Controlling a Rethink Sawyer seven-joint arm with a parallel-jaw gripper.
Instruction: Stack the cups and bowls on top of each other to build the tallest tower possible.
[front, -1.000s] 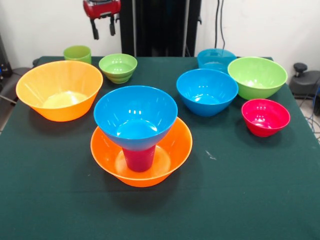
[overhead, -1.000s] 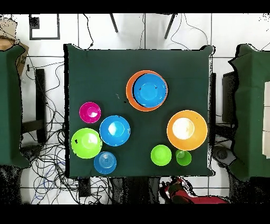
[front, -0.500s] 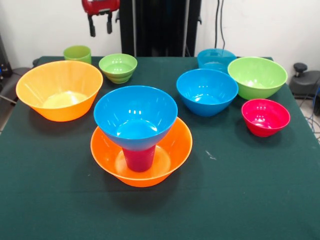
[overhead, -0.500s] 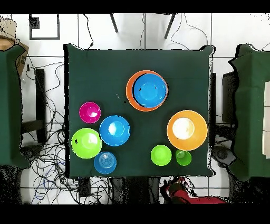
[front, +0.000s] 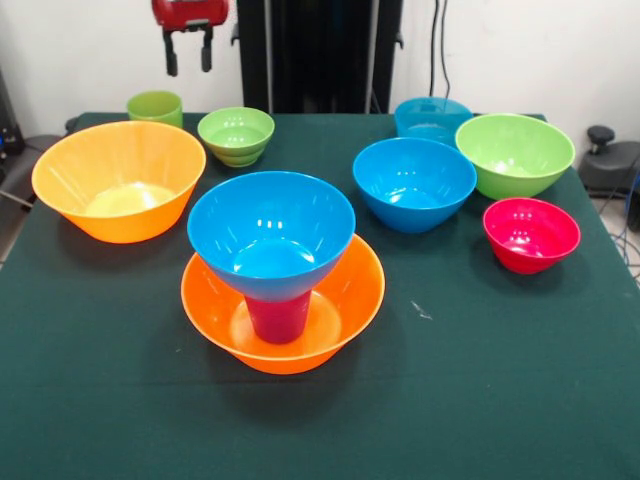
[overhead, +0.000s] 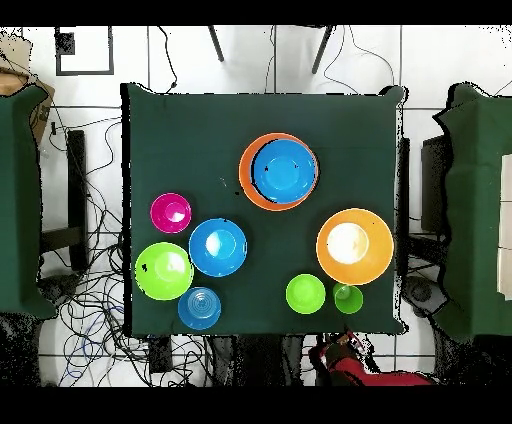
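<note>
The tower stands near the table's middle: a wide orange bowl (front: 350, 300) holds the purple-magenta cup (front: 278, 315), and a blue bowl (front: 271, 225) rests on the cup. From overhead the blue bowl (overhead: 284, 170) covers the cup, with the orange rim (overhead: 246, 186) around it. My gripper (front: 187, 55) hangs open and empty high behind the table's far left, above the light green cup (front: 155, 106). In the overhead view the gripper (overhead: 338, 345) sits just off the table edge near the green cup (overhead: 348, 298).
Loose on the green table (front: 480, 380) are a second orange bowl (front: 118, 180), a small lime bowl (front: 236, 135), a blue bowl (front: 414, 183), a teal bowl (front: 432, 118), a large lime bowl (front: 515, 153) and a red-pink bowl (front: 531, 233).
My gripper has risen and drifted left in the front view, staying beyond the table's far edge. The bowls and cups have not moved.
</note>
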